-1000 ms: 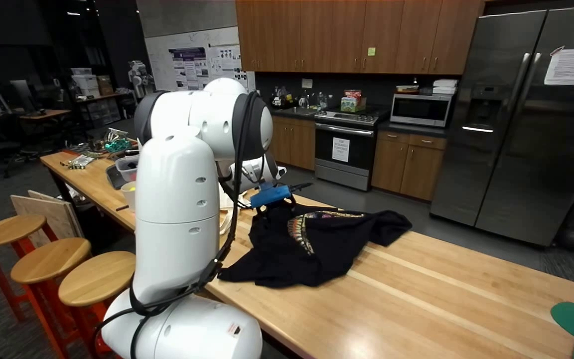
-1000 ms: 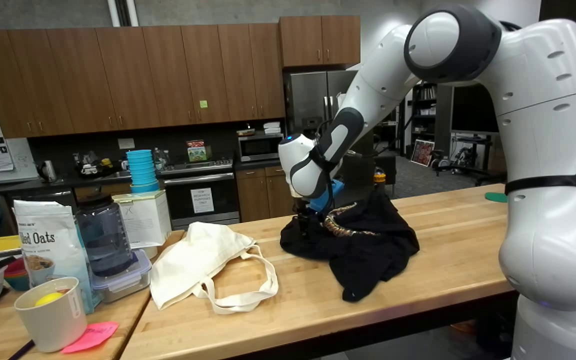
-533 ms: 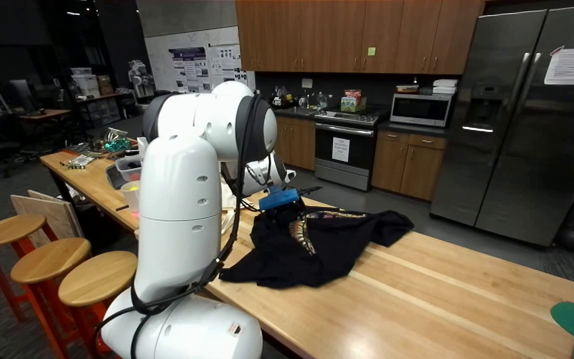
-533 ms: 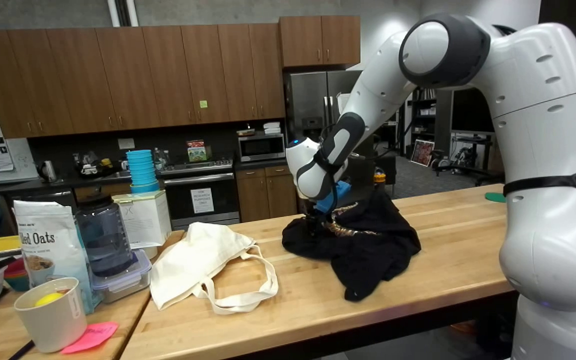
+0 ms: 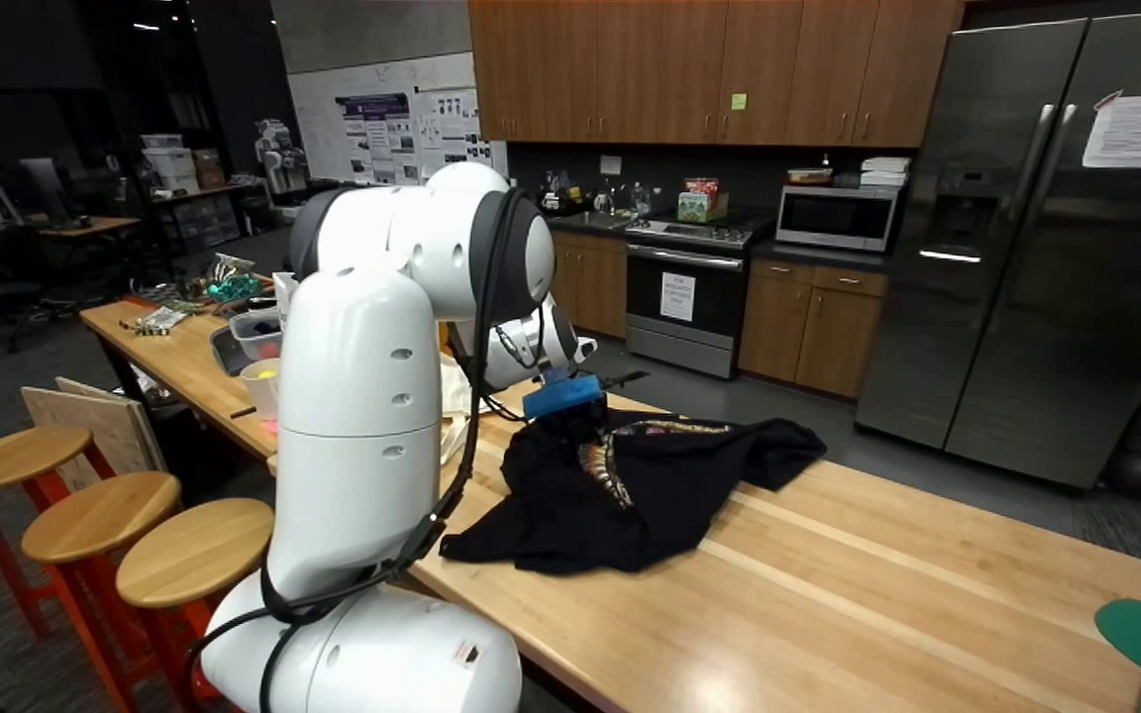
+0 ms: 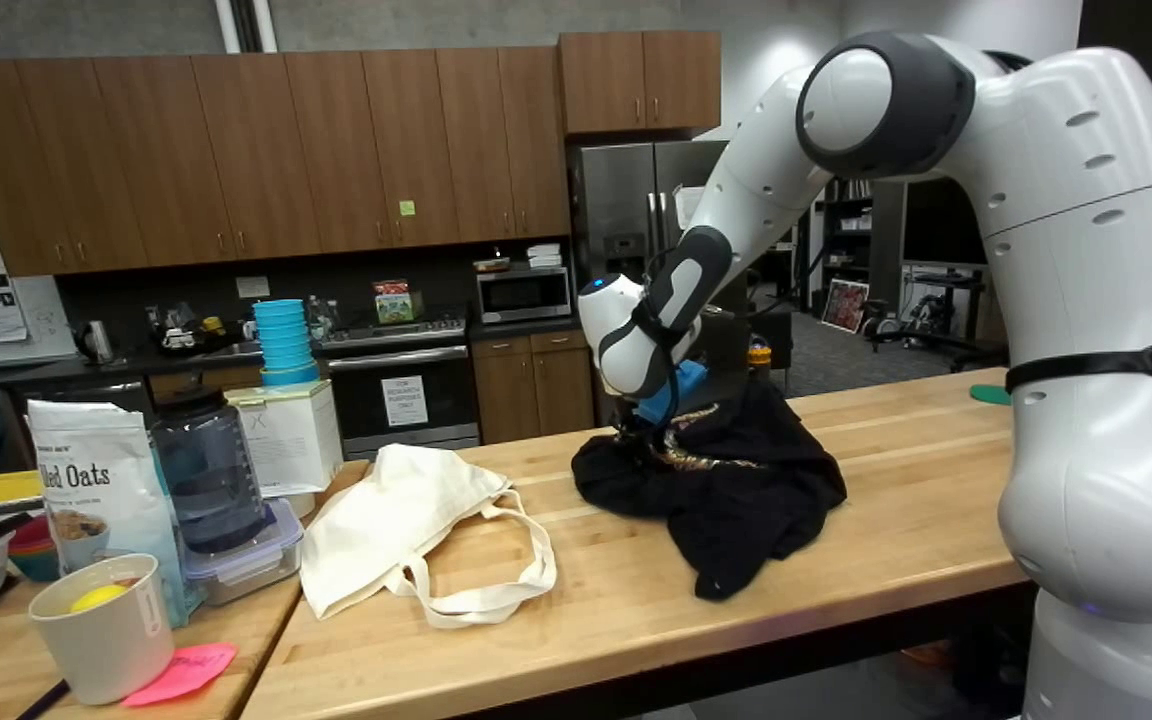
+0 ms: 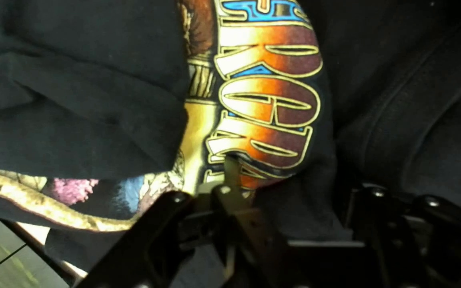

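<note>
Shirt (image 6: 746, 500): bunched on the counter (image 6: 916, 430), neither flat nor neatly folded.
Fingers (image 7: 235, 202): half closed and closing over it; contact unclear.

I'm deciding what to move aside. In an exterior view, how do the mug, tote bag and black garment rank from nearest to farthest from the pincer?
1. Black garment: directly beneath the pincer.
2. Tote bag: left of the garment in an exterior view, on the same table.
3. Mug: farther left, on the adjoining table.
</note>
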